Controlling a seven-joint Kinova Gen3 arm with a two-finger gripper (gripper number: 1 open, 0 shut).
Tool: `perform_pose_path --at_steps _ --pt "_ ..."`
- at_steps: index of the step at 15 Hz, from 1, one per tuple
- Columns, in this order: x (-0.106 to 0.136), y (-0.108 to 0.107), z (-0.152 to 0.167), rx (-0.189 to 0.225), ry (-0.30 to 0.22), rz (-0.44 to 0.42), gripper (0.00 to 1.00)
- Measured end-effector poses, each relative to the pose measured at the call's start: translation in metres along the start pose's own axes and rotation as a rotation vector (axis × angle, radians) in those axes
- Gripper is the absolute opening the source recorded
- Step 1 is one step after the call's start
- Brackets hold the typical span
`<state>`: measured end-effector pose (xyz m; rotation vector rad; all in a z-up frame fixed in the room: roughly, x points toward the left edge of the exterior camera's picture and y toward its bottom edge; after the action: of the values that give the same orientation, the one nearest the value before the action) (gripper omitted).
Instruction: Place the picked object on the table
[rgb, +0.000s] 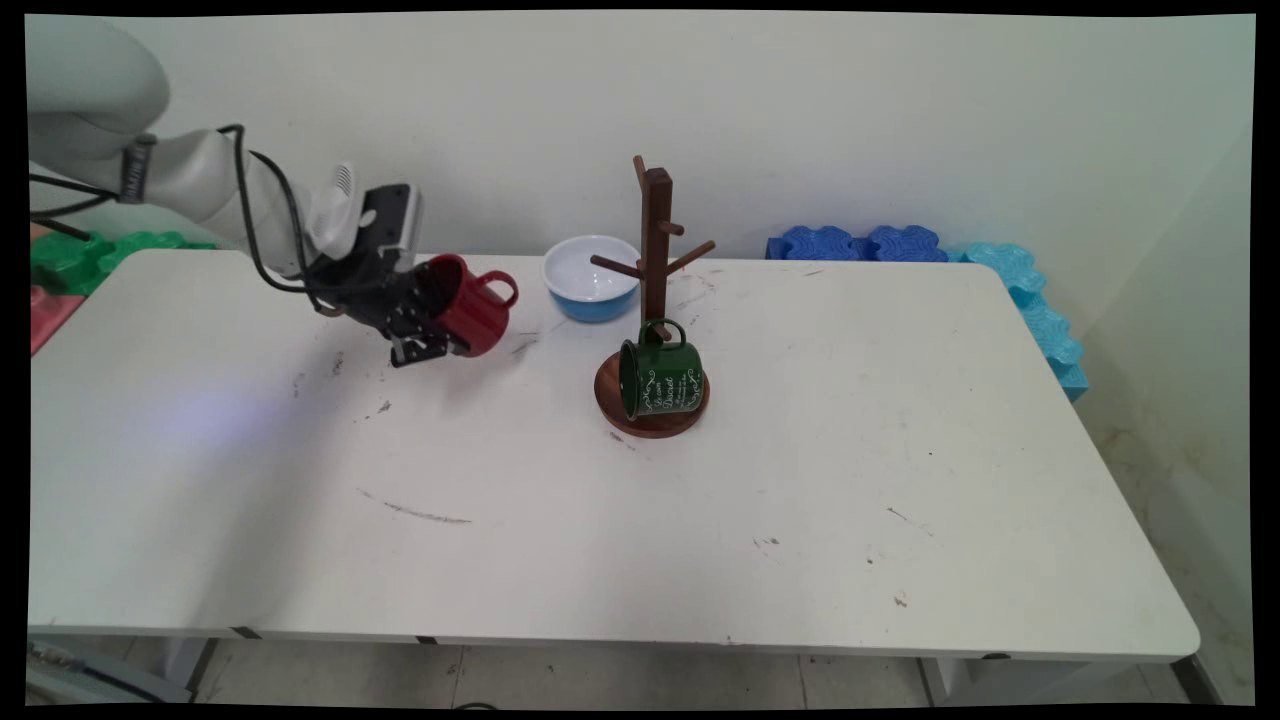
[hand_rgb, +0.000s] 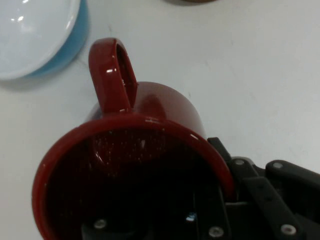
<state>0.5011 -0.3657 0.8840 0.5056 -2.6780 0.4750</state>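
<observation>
Clamped on the rim of the red mug (rgb: 472, 305), your gripper (rgb: 425, 335) has one finger inside the cup and one outside its wall, as your hand view shows. You hold the mug lifted clear of the white table (rgb: 600, 520), tipped on its side, mouth toward the hand and handle pointing right toward the bowl. Just beyond the handle, to the mug's right in your main view, sits the blue bowl (rgb: 592, 277) with its white inside, near the table's far edge. Further right stands the wooden mug tree (rgb: 655, 250) on its round base, well apart from your mug. You can see a green mug (rgb: 660, 378) with white lettering hanging on a low peg, its mouth turned left. Bare table lies between the mug and the tree.
</observation>
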Motion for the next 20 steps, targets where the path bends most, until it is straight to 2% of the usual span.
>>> perform_pose_path --at_steps 11,20 --pt "-0.004 0.005 0.037 -0.043 -0.067 0.080 0.00" --pt "-0.010 0.003 0.055 -0.055 -0.101 0.116 0.00"
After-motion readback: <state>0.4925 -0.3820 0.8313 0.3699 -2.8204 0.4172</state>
